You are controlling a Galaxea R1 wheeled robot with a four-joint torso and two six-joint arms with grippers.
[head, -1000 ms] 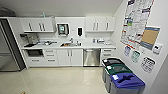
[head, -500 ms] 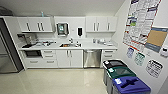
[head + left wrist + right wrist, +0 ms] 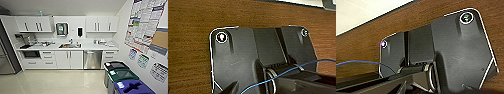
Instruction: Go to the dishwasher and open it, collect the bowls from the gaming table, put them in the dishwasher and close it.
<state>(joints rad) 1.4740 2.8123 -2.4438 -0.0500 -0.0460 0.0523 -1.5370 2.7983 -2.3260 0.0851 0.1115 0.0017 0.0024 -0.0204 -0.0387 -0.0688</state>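
Note:
The dishwasher [image 3: 92, 59] stands straight ahead in the head view, a steel-fronted unit under the white counter, right of the sink [image 3: 70, 45]. Its door is closed, and a bar handle [image 3: 92, 52] runs across the top. The bowls and the gaming table are out of view. In both wrist views, my arms' dark plates hang over a brown wood-grain surface [image 3: 190, 30] [image 3: 366, 42]. I cannot make out the fingers.
Black [image 3: 116, 66], green [image 3: 123, 75] and blue [image 3: 132, 87] bins line the right wall under the posters [image 3: 145, 22]. A tall steel fridge [image 3: 6, 57] is at the left edge. Pale floor [image 3: 62, 80] stretches up to the white cabinets.
The whole head view has shifted slightly, with the bins a little nearer and lower, so the camera moved. The dishwasher door stays closed.

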